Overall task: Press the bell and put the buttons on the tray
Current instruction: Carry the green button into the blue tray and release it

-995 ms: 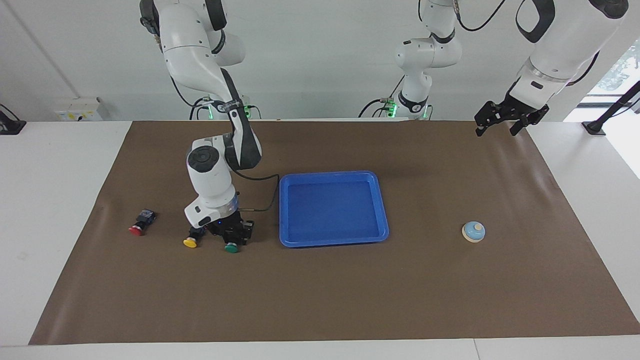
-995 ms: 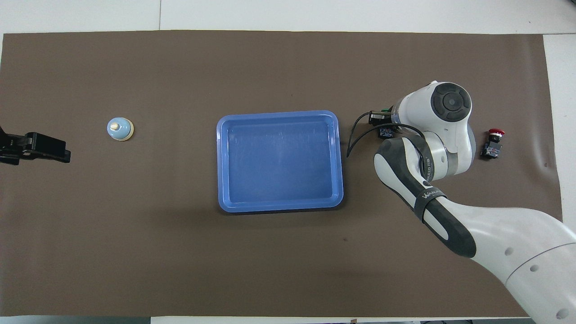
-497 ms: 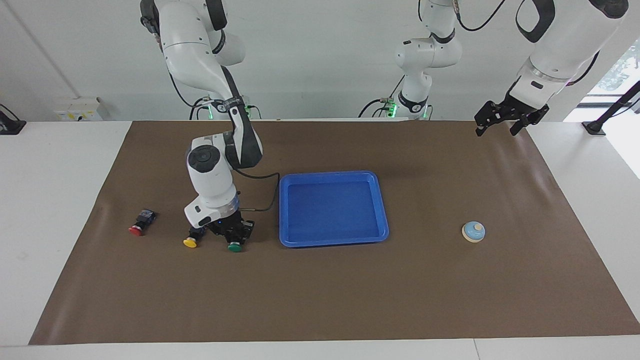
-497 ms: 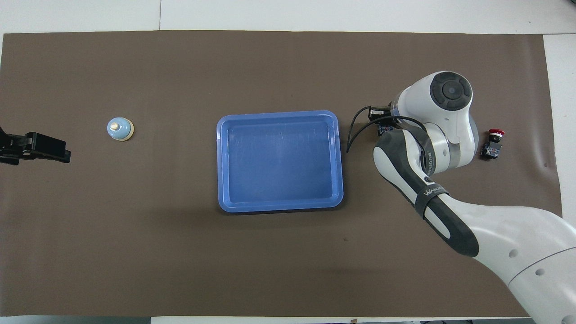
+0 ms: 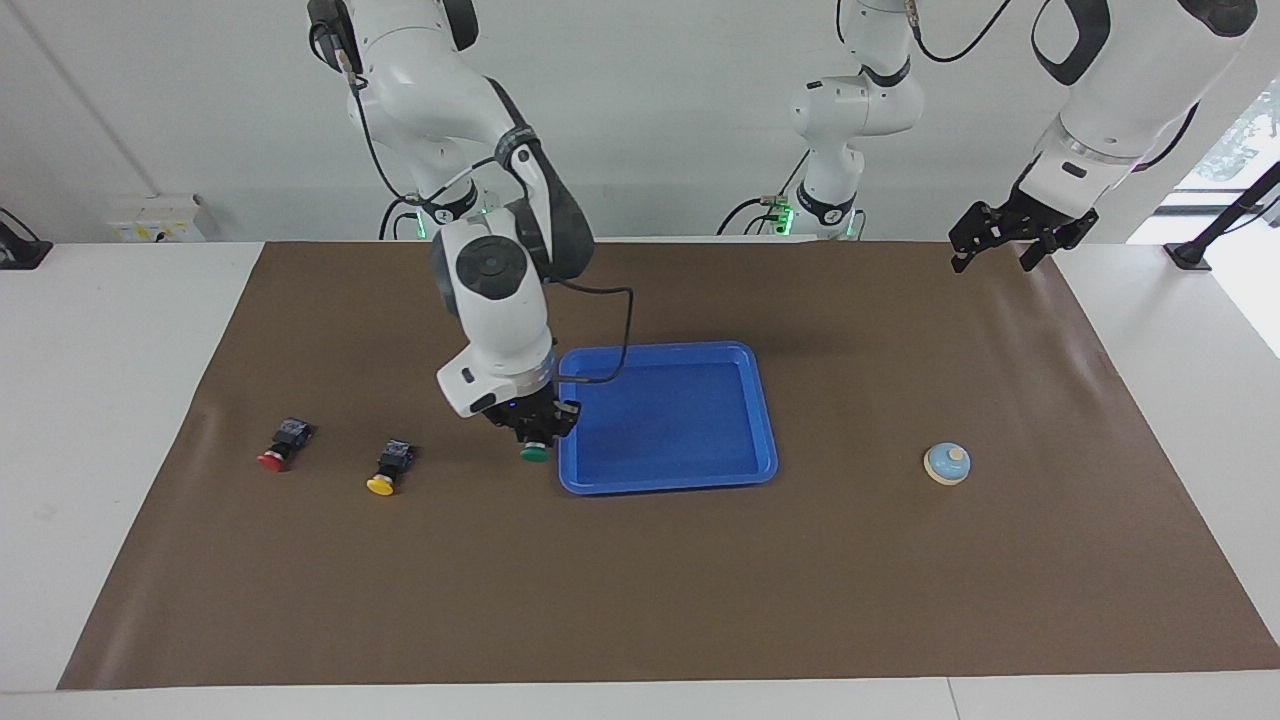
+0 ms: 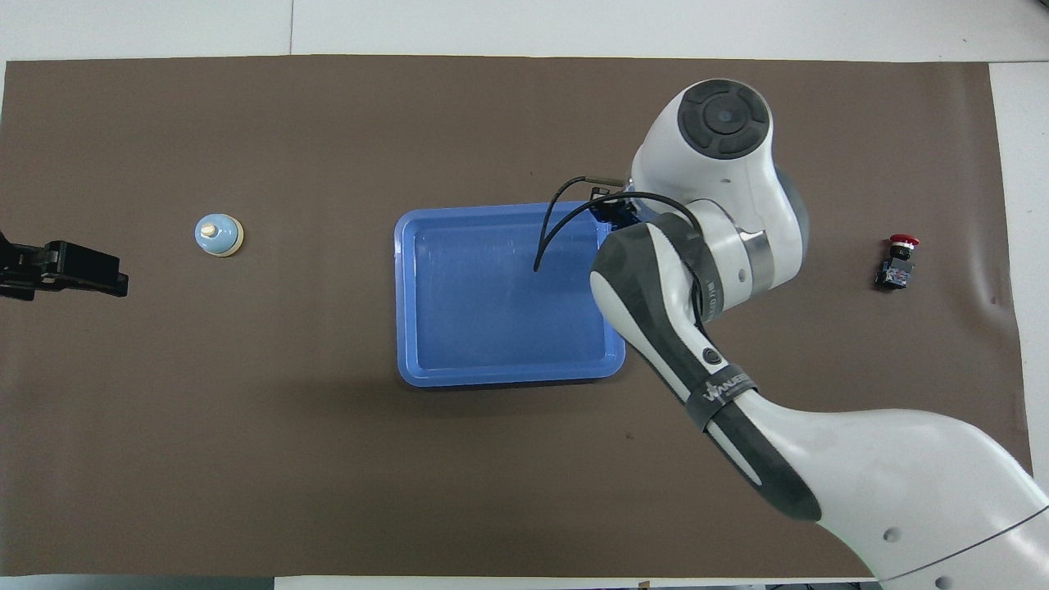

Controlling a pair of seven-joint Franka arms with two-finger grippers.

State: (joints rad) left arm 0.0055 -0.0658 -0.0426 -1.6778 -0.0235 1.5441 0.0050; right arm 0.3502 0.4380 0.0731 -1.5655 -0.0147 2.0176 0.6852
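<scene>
My right gripper is shut on the green button and holds it well above the mat, at the rim of the blue tray on the right arm's side. In the overhead view the arm hides this gripper and the green button; the tray shows there. The yellow button and the red button lie on the mat toward the right arm's end. The red button also shows from overhead. The bell stands toward the left arm's end. My left gripper waits, open and raised, over the middle of the mat's left-arm end.
A brown mat covers the table. A black cable loops from my right wrist over the tray's corner. The bell stands apart from my left gripper in the overhead view.
My right gripper has lifted the green button off the mat and carried it from beside the yellow button to the tray's rim. The yellow button now lies uncovered. The left arm has not moved.
</scene>
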